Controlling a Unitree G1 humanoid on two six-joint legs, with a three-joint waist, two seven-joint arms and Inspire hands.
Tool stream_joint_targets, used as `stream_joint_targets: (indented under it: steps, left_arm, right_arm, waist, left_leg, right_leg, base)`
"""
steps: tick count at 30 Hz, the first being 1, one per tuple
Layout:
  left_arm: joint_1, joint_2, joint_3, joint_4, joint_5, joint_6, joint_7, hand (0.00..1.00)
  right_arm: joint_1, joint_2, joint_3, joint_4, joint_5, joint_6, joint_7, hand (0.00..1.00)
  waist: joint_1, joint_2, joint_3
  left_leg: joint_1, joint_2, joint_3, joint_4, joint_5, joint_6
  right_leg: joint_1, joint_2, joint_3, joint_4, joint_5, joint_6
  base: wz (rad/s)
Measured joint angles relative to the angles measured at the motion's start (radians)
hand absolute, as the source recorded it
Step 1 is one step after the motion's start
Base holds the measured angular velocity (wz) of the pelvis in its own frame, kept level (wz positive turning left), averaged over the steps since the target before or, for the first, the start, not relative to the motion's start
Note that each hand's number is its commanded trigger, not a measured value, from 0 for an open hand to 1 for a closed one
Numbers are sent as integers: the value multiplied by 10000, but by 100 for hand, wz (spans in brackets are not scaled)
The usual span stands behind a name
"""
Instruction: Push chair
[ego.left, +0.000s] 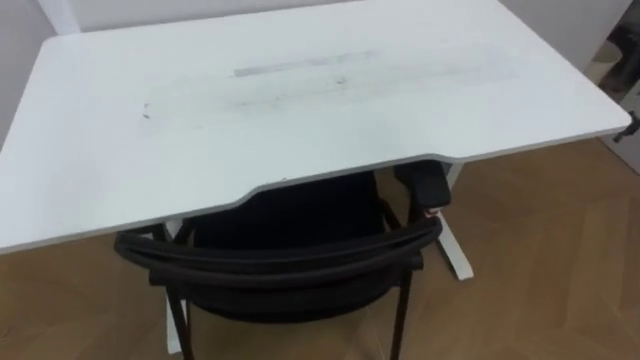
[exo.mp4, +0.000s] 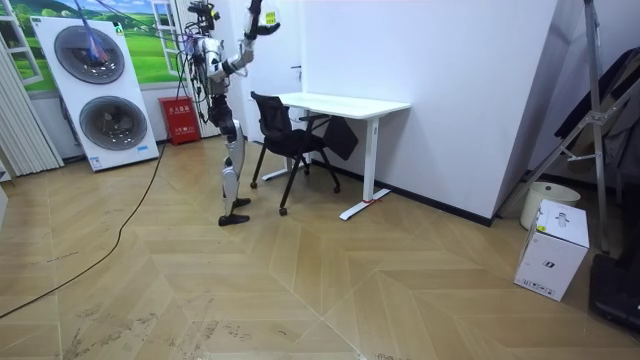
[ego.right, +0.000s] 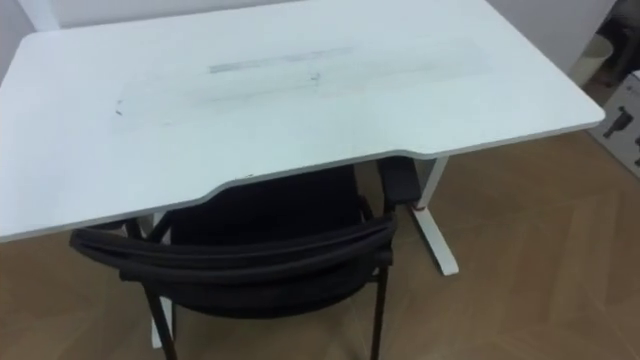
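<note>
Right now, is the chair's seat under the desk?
Yes: in the left eye view the chair has its seat running beneath the front edge of the white desk, with the backrest out in front.

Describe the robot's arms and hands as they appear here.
In the room view they are small. One arm is slim and silver-grey with darker joints. Its hand looks mostly black. Which side it belongs to, and any finer markings, cannot be told.

I read the desk top (ego.left: 300, 130) as smooth matt white laminate, with grey scuffs (ego.left: 300, 72) smudged on it. The chair backrest (ego.left: 280, 262) is matt black cloth, the chair legs (ego.left: 403, 310) black painted metal, the desk foot (ego.left: 456, 252) white metal. The floor (ego.left: 545, 265) is wood parquet with a low sheen.
</note>
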Motion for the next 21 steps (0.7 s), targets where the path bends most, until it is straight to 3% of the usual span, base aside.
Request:
stream_joint_targets:
  steps: [1, 2, 3, 5, 8, 9, 10, 12, 14, 16, 18, 20, 21]
  left_arm:
    - [122, -148, -1, 751, -781, 117, 165, 0]
    - [256, -337, -5, 1538, -1729, 227, 254, 0]
    - [315, -462, 0, 1925, -2187, 288, 300, 0]
    - [535, -931, -6, 3943, -3826, 404, 341, 0]
    - [940, -1343, -12, 6368, -5235, 506, 191, 0]
    - [1168, -1608, -8, 7615, -5675, 584, -71, 0]
    - [1317, -1797, -2, 8857, -6001, 676, -472, 0]
    - [1660, -2137, 53, 10245, -6374, 883, -1150, 0]
    - [1830, -2594, -19, 11749, -6335, 1179, -2160, 0]
    - [1715, -2748, -122, 12586, -6302, 1532, -2940, 0]
    - [1619, -2808, -707, 12943, -6123, 1877, -3654, 0]
    - [1303, -2820, -2077, 12990, -5941, 2165, -4431, 0]
    - [1228, -2825, -2378, 12983, -5930, 2211, -4593, 0]
  right_arm:
    - [448, 545, -137, 542, 1073, 65, -211, 0]
    - [887, 1147, -205, 1288, 2088, 183, -304, 0]
    - [1130, 1470, -208, 1663, 2718, 262, -311, 0]
    - [1869, 2700, -172, 3596, 4829, 591, -207, 0]
    - [2253, 3562, -162, 6244, 6628, 825, 380, 0]
    - [2339, 3906, -149, 7736, 7141, 898, 795, 0]
    - [2341, 4265, -105, 9148, 7433, 980, 1209, 0]
    - [2195, 4798, 77, 10832, 7519, 1163, 1818, 0]
    - [1767, 5071, 839, 12855, 7186, 1384, 2590, 0]
    - [1384, 5083, 1168, 13714, 6706, 1635, 3044, 0]
    - [1086, 5062, 1715, 14035, 6557, 1783, 3476, 0]
    - [488, 5008, 2795, 14134, 6379, 2000, 3914, 0]
    - [308, 4979, 3090, 14157, 6313, 2049, 4020, 0]
  waist:
    - [28, 68, 26]
    - [44, 61, -23]
    - [87, 80, -46]
    - [255, 160, -69]
    - [259, 272, -167]
    - [231, 331, -209]
    - [236, 386, -209]
    - [243, 402, -204]
    - [223, 414, -206]
    - [228, 424, -202]
    - [204, 429, -197]
    - [244, 430, -185]
    - [256, 432, -183]
  left_leg:
    - [-35, 8, 0, 2, -9, -13]
    - [-128, 22, -2, 24, -11, -17]
    - [-183, 31, 1, 25, -15, -22]
    - [-222, 88, 35, -1, -39, -30]
    - [-326, 70, 20, 73, -203, -60]
    - [-329, 10, 9, 129, -260, -52]
    - [-291, -27, 16, 169, -286, -51]
    - [-162, -16, 97, 171, -298, -84]
    - [-57, 47, 184, 243, -323, -117]
    - [-37, 46, 181, 277, -339, -98]
    - [31, 17, 89, 372, -395, -80]
    - [7, -3, 7, 442, -396, -79]
    - [0, 4, 4, 473, -402, -80]
  right_leg:
    - [-44, 11, -1, 18, -3, 0]
    - [-129, 21, 87, 37, -7, -8]
    - [-196, 22, 116, 67, -16, -22]
    - [-328, 0, 271, 226, -75, -60]
    - [-364, -55, 259, 333, -179, -51]
    - [-327, -125, 230, 356, -323, -61]
    - [-304, -228, 259, 437, -466, -84]
    - [-323, -273, 366, 600, -678, -66]
    - [-340, -277, 379, 687, -790, -93]
    - [-241, -264, 408, 690, -712, -70]
    - [-65, -264, 362, 645, -674, -68]
    - [-28, -262, 298, 653, -648, -69]
    - [-24, -254, 298, 664, -646, -72]
  base:
    - [0]
    - [0]
    - [-4]
    - [-6]
    - [2]
    - [5]
    - [3]
    - [-9]
    - [-14]
    - [1]
    - [12]
    - [11]
    - [4]
